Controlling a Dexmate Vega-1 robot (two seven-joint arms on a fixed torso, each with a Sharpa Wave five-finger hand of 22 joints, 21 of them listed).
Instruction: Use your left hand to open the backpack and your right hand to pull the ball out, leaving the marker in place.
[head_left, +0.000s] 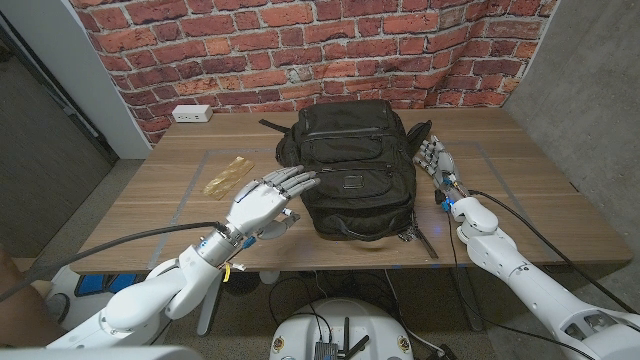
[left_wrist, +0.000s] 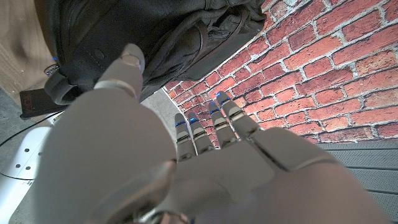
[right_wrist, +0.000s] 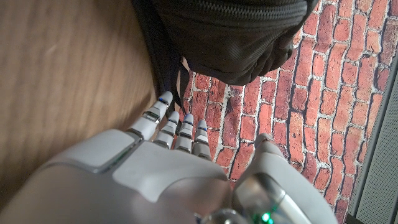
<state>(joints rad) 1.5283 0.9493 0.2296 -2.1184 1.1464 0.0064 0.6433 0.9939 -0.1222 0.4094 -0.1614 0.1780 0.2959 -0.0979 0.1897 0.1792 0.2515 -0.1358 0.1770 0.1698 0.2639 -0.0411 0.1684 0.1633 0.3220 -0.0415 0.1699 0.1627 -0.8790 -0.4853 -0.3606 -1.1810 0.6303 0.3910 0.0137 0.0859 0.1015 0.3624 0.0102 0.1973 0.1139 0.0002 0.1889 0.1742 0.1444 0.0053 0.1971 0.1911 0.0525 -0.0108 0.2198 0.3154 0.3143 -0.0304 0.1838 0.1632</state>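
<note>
Backpack (head_left: 355, 170) zipped shut at the table's (head_left: 540, 190) middle, nothing yet extracted. Your left hand (head_left: 265, 200) hovers empty, fingers spread, near its left side; your right hand (head_left: 437, 160) waits empty alongside. Ball and marker remain unseen.

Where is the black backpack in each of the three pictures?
Head view: the backpack lies in the middle of the table, between the left hand and the right hand.
Left wrist view: the backpack fills the top left, beyond the fingers.
Right wrist view: the backpack sits along the top middle.
Shared landmark: the brick wall.
</note>
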